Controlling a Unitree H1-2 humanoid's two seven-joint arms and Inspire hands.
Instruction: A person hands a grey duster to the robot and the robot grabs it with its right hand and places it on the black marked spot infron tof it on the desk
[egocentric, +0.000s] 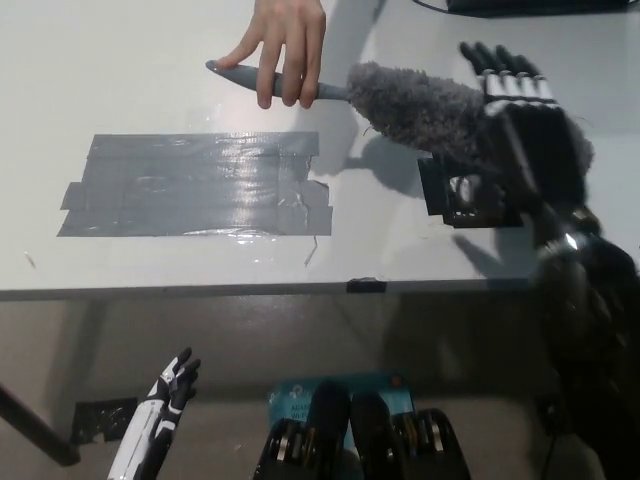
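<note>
A person's hand (283, 45) at the top of the head view holds the grey duster (420, 108) by its handle, the fluffy head pointing right above the desk. My black right hand (520, 130) is raised over the right end of the duster head, open, fingers spread and pointing away from me, hiding part of the fluff. The black marked spot (465, 195) lies on the desk under the duster and my hand, mostly covered. My white left hand (160, 410) rests low at the bottom left, below the desk edge, open.
A large patch of grey tape (195, 185) covers the desk's left middle. The white desk (100, 80) ends at a front edge (365, 286) near the picture's middle. A dark object sits at the top right corner.
</note>
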